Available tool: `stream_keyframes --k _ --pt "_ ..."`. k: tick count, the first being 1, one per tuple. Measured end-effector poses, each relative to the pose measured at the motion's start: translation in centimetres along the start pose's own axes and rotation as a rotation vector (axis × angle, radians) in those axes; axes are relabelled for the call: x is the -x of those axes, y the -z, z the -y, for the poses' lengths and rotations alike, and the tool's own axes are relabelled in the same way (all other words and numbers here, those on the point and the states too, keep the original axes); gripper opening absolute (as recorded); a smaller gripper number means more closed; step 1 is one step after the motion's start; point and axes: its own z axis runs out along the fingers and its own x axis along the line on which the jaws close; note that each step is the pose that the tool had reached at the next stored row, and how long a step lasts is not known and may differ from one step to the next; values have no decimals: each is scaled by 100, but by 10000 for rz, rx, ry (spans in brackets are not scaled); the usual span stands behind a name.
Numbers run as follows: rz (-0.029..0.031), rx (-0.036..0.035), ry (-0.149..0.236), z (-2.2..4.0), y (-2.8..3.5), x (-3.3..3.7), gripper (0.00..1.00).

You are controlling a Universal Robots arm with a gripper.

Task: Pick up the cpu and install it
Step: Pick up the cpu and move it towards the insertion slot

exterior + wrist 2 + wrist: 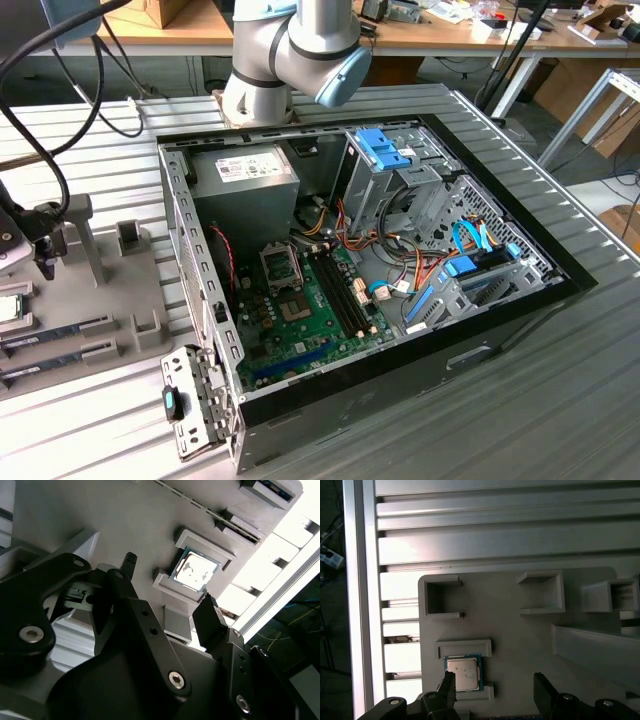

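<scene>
The cpu (463, 674), a small square chip with a silver top and a green rim, lies flat in a shallow cradle of the grey fixture plate (520, 630). In the exterior view the cpu (8, 308) sits at the far left edge. My gripper (495, 684) hovers open just above it. One black fingertip (447, 682) hangs over the chip's edge and the other (542, 682) stands well to the side. In the second wrist view the cpu (195, 572) shows between the spread fingers of the gripper (169, 582), untouched. The metal-framed socket (281, 264) sits on the motherboard.
The open computer case (200, 300) fills the middle of the ribbed metal table (560, 400), with cables and drive cages at the exterior view's right. Memory sticks (55, 330) stand in slots of the fixture beside the cpu. Raised holders (542, 592) stick up from the fixture.
</scene>
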Motion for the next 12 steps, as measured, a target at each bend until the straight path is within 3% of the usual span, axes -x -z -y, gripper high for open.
stream_keyframes --k 12 --pt "1 1 3 3 -42 -1 72"
